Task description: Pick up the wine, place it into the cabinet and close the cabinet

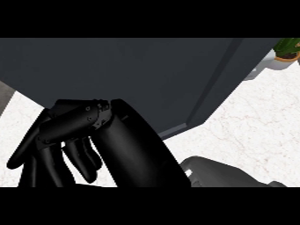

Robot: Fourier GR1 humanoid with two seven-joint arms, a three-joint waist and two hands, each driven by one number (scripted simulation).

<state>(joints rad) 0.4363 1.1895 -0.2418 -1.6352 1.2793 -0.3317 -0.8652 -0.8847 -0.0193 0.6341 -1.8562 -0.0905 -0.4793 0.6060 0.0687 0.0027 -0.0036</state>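
White marble counter [262, 123] beneath, dark grey flat-fronted cabinet [113, 70] across twelve o'clock. At seven o'clock, black right hand [142, 149]; open or clamped, cannot tell. Wine possibly hidden behind it.

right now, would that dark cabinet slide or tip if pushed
Likely stays put: the cabinet is a broad box covering much of the counter. Its flat panels look rigid, so probably no flex. Smooth marble might allow slight sliding.
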